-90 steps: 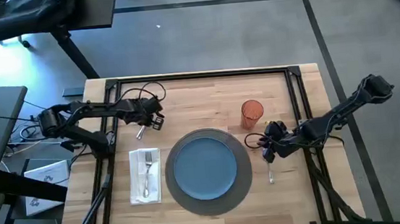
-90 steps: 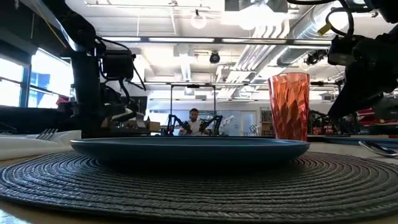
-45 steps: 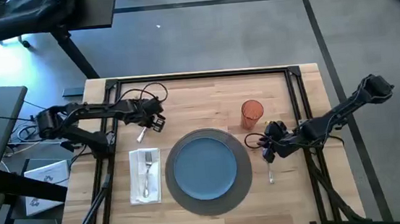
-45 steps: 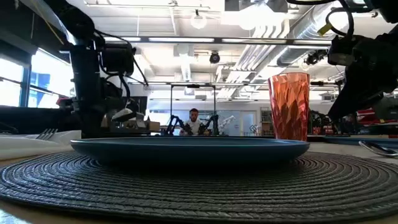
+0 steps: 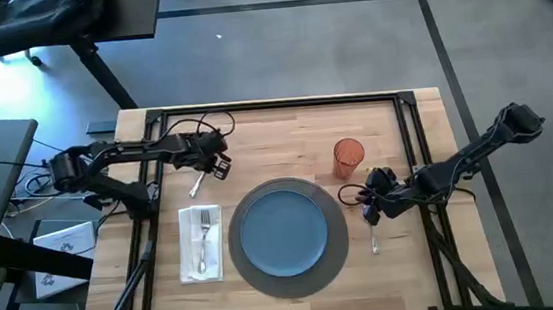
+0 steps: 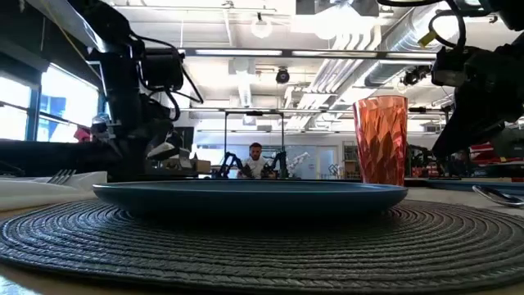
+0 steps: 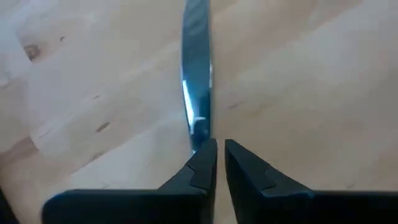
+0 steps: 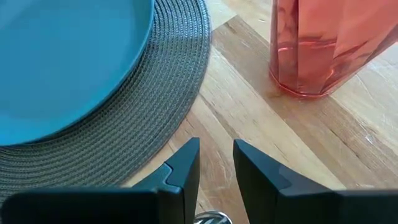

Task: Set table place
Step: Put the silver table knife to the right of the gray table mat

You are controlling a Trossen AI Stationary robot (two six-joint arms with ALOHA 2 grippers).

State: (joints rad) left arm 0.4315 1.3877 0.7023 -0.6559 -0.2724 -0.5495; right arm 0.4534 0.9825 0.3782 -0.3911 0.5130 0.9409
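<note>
**Place setting nearly complete, knife near the left gripper**

On the table [image 5: 285, 139] the round grey placemat [image 5: 338, 258] lies near the front edge with the blue plate [image 5: 283, 230] centred on it. Left of the mat, a white napkin [image 5: 192, 265] carries a fork [image 5: 204, 240]. An orange cup [image 5: 349, 157] stands behind the mat's right side, and a spoon [image 5: 375, 243] lies on the wood just right of the mat. So mat, plate, napkin, fork, cup and spoon look placed.

What seems left is the knife [image 7: 196, 68]. The left gripper [image 5: 219, 164] sits over bare wood behind the napkin, its fingers nearly closed but empty beside the knife's near end (the blade runs out ahead over the planks). Judging by the layout, the knife has yet to reach its spot beside the plate.

The right gripper [image 8: 216, 158] waits low between cup and spoon, its fingers a little apart and holding nothing.
</note>
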